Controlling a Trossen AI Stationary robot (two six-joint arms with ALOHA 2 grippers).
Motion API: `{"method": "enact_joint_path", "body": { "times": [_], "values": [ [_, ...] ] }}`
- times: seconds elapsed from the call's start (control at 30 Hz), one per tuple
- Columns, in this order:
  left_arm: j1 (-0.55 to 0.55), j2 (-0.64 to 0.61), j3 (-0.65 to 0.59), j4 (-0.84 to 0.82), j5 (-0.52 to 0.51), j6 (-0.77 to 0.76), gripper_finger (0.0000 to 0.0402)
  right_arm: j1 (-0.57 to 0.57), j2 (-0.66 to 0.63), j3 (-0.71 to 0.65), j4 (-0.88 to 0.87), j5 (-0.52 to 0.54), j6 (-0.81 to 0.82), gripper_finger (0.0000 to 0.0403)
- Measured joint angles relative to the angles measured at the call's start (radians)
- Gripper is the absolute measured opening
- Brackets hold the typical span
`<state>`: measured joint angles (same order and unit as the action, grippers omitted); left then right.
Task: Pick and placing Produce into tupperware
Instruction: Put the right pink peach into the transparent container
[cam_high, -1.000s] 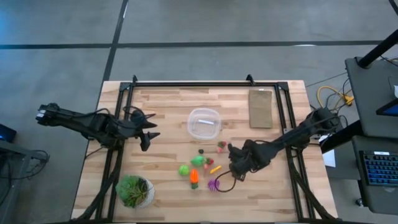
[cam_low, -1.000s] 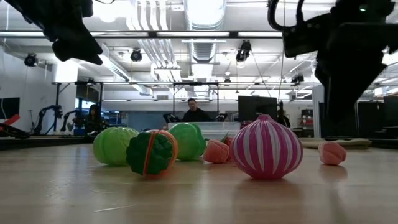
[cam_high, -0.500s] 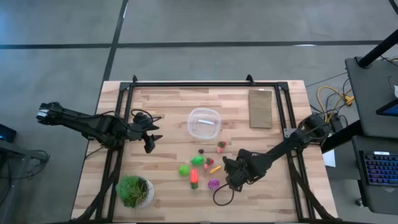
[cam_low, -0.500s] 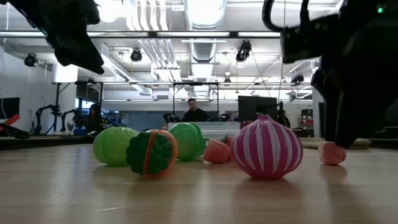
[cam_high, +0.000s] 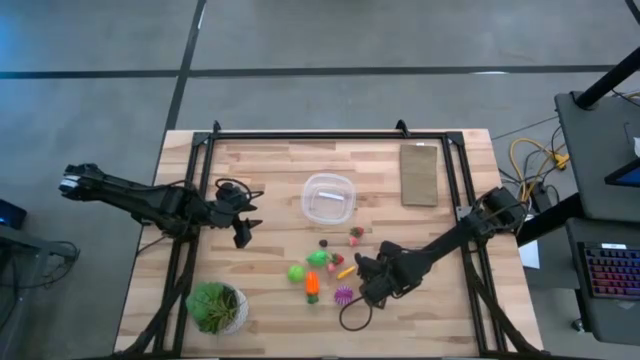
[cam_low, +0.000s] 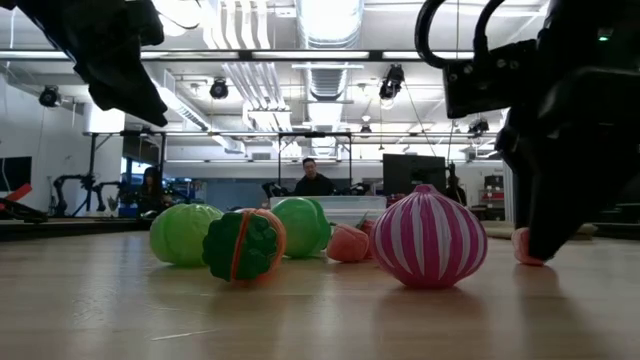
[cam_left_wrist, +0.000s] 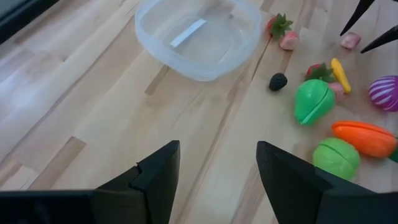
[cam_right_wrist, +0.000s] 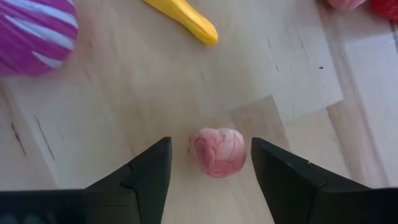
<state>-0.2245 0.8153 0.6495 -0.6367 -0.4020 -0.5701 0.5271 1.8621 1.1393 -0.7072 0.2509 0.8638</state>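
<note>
From overhead I can't see the small pink piece (cam_right_wrist: 218, 151) at all; my right gripper (cam_high: 366, 283) covers it. At table height the same arm hides most of it, leaving a sliver at its edge (cam_low: 520, 245). The purple striped onion (cam_right_wrist: 34, 34) is cut off by the right wrist picture's corner. The tupperware (cam_low: 345, 209) is mostly hidden behind the produce at table height. My left gripper's (cam_left_wrist: 217, 165) finger bases run off the frame's lower edge.

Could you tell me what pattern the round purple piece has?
Magenta with white stripes, clearest in the low view.
</note>
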Motion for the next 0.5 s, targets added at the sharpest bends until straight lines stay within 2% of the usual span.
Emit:
{"method": "enact_joint_path", "body": {
  "times": [0.33, 0.5],
  "values": [
    [0.0, 0.002, -0.002, 0.0, 0.0, 0.0, 0.0199, -0.004, 0.0, -0.005, 0.012, -0.015, 0.0, 0.0122],
    [0.0, 0.005, -0.002, 0.0, 0.001, 0.004, 0.0199, -0.011, -0.001, 0.016, 0.006, -0.015, -0.008, 0.0095]
  ]
}}
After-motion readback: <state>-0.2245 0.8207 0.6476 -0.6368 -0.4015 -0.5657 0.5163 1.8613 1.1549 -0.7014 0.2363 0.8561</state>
